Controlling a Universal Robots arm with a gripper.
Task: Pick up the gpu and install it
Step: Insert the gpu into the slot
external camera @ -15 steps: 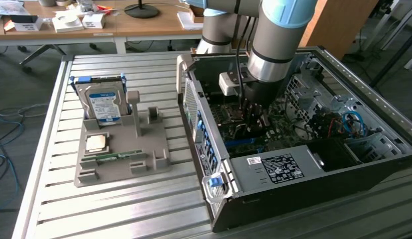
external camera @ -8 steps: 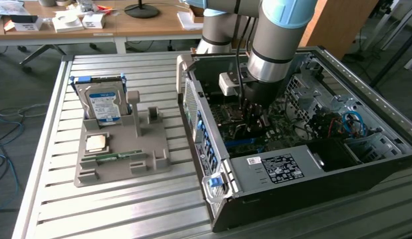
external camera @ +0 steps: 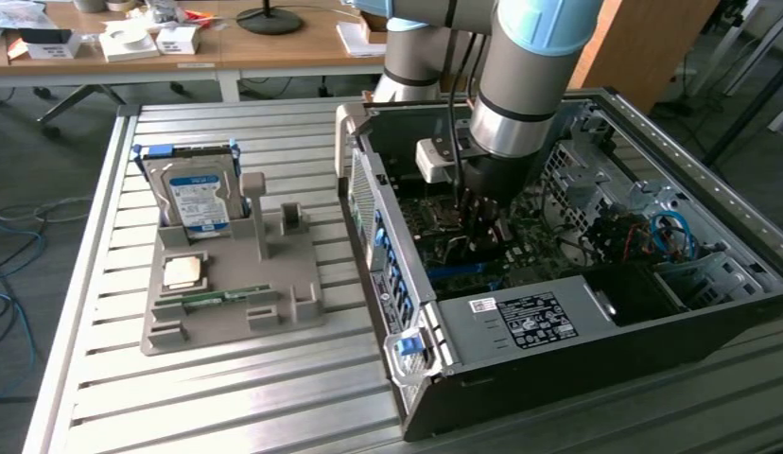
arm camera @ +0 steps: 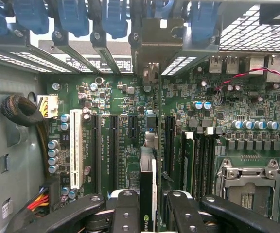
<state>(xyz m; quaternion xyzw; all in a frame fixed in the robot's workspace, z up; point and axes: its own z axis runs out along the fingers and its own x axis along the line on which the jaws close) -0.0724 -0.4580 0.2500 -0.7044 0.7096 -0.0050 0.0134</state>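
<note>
Two fingers (arm camera: 126, 211), half spread, pinch the gpu (arm camera: 147, 194) edge-on over the motherboard (arm camera: 130, 121).

Motherboard (arm camera: 130, 104) green; gpu (arm camera: 147, 179) black (green logo on edge); gripper (arm camera: 150, 196) black; slot latches (arm camera: 72, 17) blue; hard drive (external camera: 196, 199) silver, blue label; tray (external camera: 290, 293) grey; table (external camera: 215, 397) ribbed silver.

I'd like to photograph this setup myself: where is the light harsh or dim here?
Exterior view: even room light, pale glare on the ribbed metal table, the computer case dim inside under the arm. Wrist view: bright light washes out the rear slot openings, the motherboard is evenly lit, the claw and the gpu it holds are dark.
</note>
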